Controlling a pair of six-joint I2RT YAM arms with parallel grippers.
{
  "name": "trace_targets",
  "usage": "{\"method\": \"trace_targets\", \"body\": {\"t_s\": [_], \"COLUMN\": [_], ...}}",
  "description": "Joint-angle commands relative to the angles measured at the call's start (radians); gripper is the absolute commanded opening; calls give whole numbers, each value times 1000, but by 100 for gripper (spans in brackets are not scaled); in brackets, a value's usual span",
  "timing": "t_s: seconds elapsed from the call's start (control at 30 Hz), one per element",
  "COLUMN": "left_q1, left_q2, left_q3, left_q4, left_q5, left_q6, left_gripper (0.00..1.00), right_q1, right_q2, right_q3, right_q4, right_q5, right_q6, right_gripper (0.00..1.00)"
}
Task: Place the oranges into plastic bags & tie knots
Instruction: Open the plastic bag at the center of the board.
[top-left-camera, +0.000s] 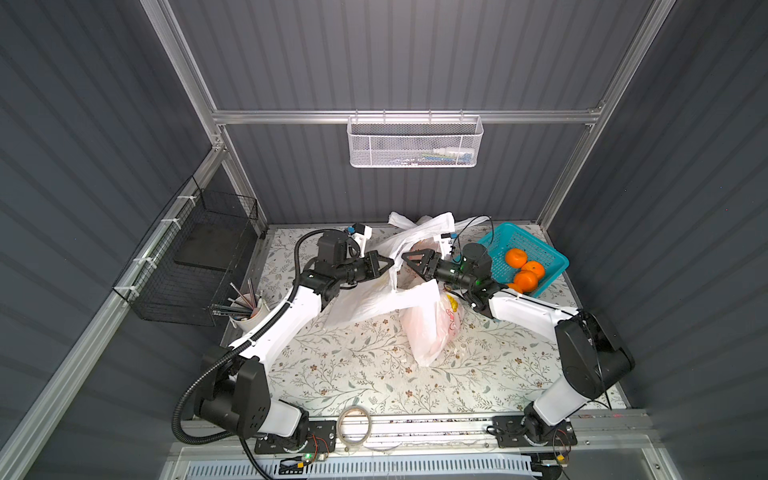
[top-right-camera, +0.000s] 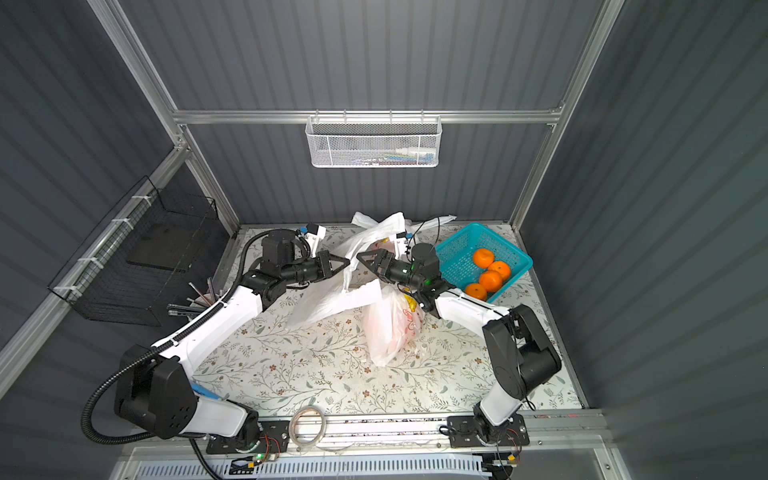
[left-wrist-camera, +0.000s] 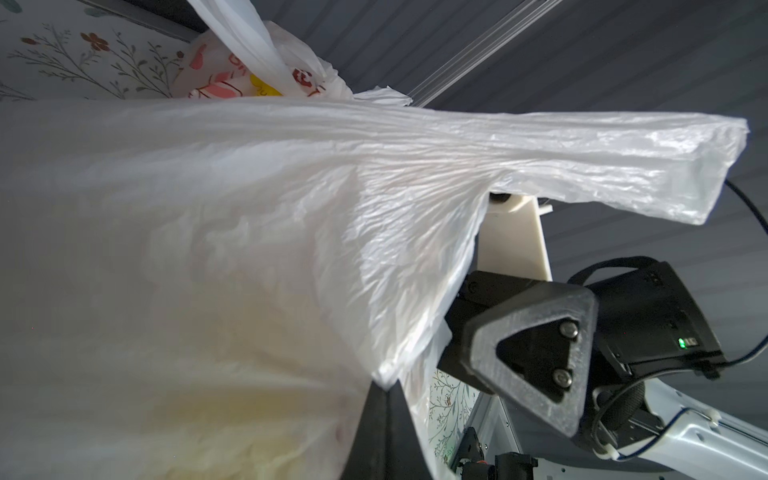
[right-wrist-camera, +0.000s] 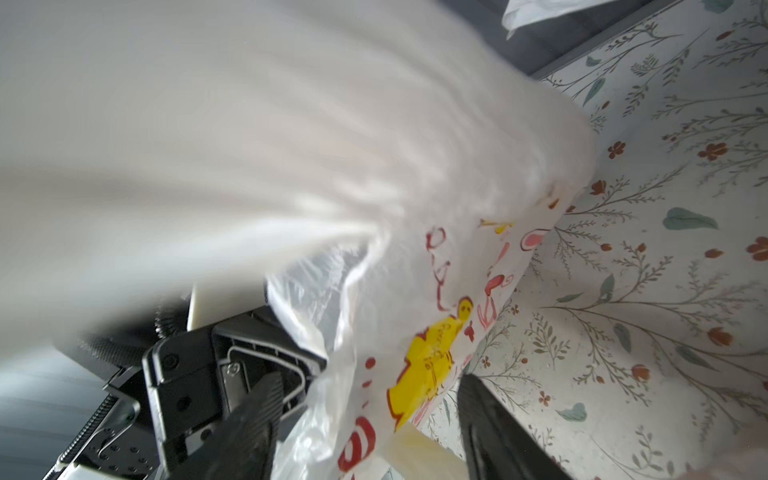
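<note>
Observe that four oranges (top-left-camera: 525, 280) lie unbagged in the teal basket (top-left-camera: 500, 237); just beside it, your left gripper (top-left-camera: 391, 262) clamps the untied plastic bag (top-left-camera: 365, 305), and your right gripper (top-left-camera: 405, 257) straddles its film with jaws apart.

At 12 o'clock, mesh basket (top-left-camera: 374, 145): contents too small for you to read. In the right wrist view the plastic bag (right-wrist-camera: 291, 145) is blurred.

walls (top-left-camera: 415, 54): dark grey ribbed | frame (top-left-camera: 291, 116): aluminium | tabletop (top-left-camera: 353, 374): floral cover | white mesh basket (top-left-camera: 414, 143): hung on frame
</note>
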Motion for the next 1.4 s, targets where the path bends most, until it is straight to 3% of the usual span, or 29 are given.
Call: {"method": "trace_targets", "body": {"t_s": [0.0,0.17,0.37,0.63,0.9,1.03,1.17,1.37], "left_q1": [-12,-24,-32,-31,-30,-30,-31,-31], "left_q2": [21,29,35,14,-44,-44,-18,2], "left_q3": [-7,-5,2,64,183,259,351,370], "left_q4": [38,42,43,-93,-332,-456,-553,-522], "left_q5": [7,4,15,-138,-413,-454,-444,-399], "left_q6": [-16,-17,-3,103,238,265,266,235], "left_gripper": [0,0,0,0,0,0,0,0], "right_q1": [1,2,0,-2,-37,-64,-117,-258], "right_q2": [32,40,25,-48,-154,-212,-327,-545], "right_q3": [36,35,46,26,-34,-27,-73,-122], "right_q4": [48,22,-59,-250,-459,-612,-658,-895], "right_q5": [20,58,85,146,138,93,37,45], "right_q6": [27,16,-40,-164,-298,-398,-432,-573], "right_gripper": [62,42,0,0,1,12,34,61]}}
